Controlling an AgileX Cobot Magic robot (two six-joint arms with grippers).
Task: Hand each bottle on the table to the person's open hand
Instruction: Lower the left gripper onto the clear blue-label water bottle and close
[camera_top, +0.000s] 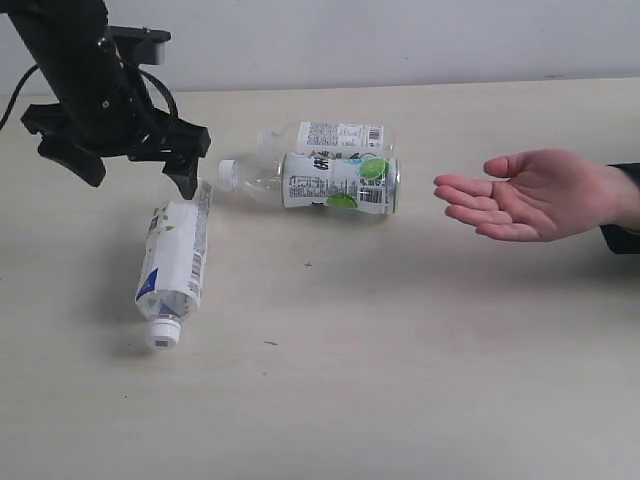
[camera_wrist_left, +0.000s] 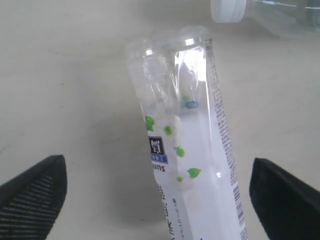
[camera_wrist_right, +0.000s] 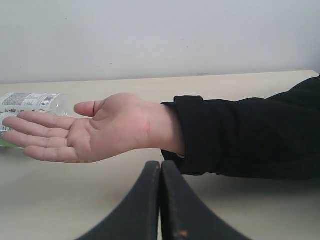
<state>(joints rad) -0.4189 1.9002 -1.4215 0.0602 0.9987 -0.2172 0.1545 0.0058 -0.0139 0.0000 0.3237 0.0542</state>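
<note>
Currently open hand (camera_top: 530, 195) empty; nothing delivered as far as visible. Left jaws wide over base end of near bottle (camera_top: 175, 255), no grip yet. Right jaws shut, empty, nr hand. Green-marked bottle (camera_top: 335, 180) & rear bottle (camera_top: 340, 134) lay side by side, ctr of tabletop (camera_top: 420, 380). All 3 pending.

The tabletop (camera_top: 430, 360) is a wide, flat surface of pale beige wood grain with a few small dark specks, and three clear plastic bottles lie on their sides on it. The leaf-label bottle (camera_top: 175, 262) lies toward the left of the exterior view, neck toward the near edge, its base end close to the neck of the green-dot bottle (camera_top: 325, 181) but not touching it. That green-dot bottle lies crosswise near the middle with its neck to the left, and the rear bottle (camera_top: 335, 134), white-labelled with small print, lies parallel just behind it, too close to tell whether they touch.
</note>
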